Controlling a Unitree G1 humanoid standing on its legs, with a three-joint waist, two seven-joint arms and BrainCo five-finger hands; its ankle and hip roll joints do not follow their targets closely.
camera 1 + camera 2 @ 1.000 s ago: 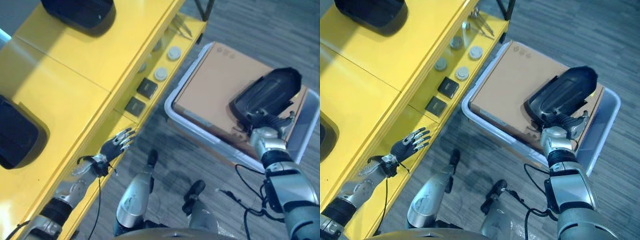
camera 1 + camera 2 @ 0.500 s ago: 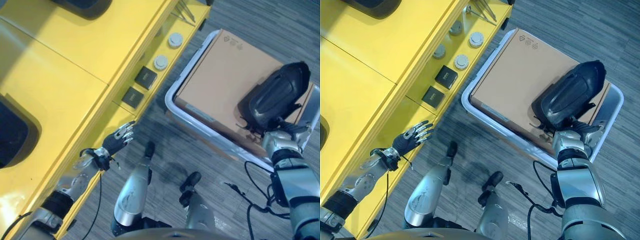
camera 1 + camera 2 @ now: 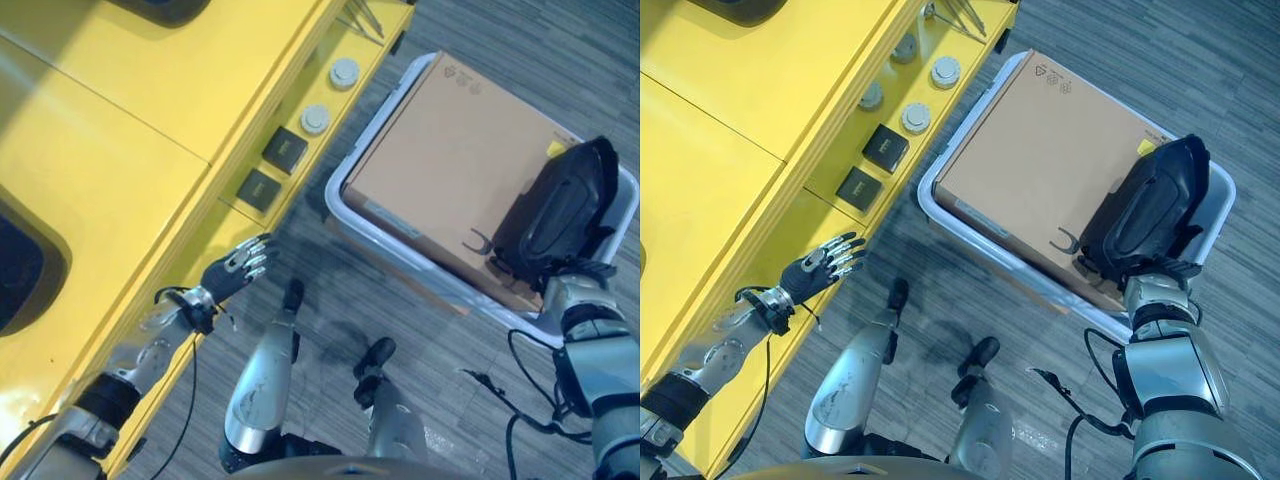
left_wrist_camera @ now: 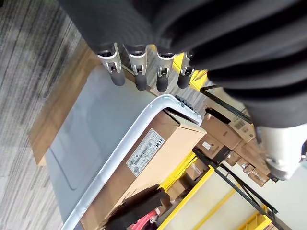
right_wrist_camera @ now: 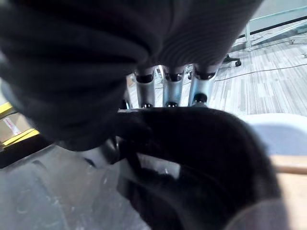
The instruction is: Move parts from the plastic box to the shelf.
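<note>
Step in hand: lifting the black part [image 3: 1148,212] off the cardboard carton [image 3: 1040,170] in the plastic box [image 3: 940,222]; best raised clear of the rim, kept level, then carried to the yellow shelf [image 3: 120,130]. Right hand [image 3: 1155,290]: fingers curled round the part's near end. Left hand [image 3: 232,274]: fingers spread, empty, just beside the shelf's lower edge.

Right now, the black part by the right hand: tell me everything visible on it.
The black part is a long, rounded, shell-like moulding, apparently glossy dark plastic, with a raised rim around a recessed middle. It lies on the cardboard box inside the plastic box, at the end nearest the right hand. That hand is at the part's lower end; in the right wrist view its fingers reach over the part's edge, their tips hidden behind it.
</note>
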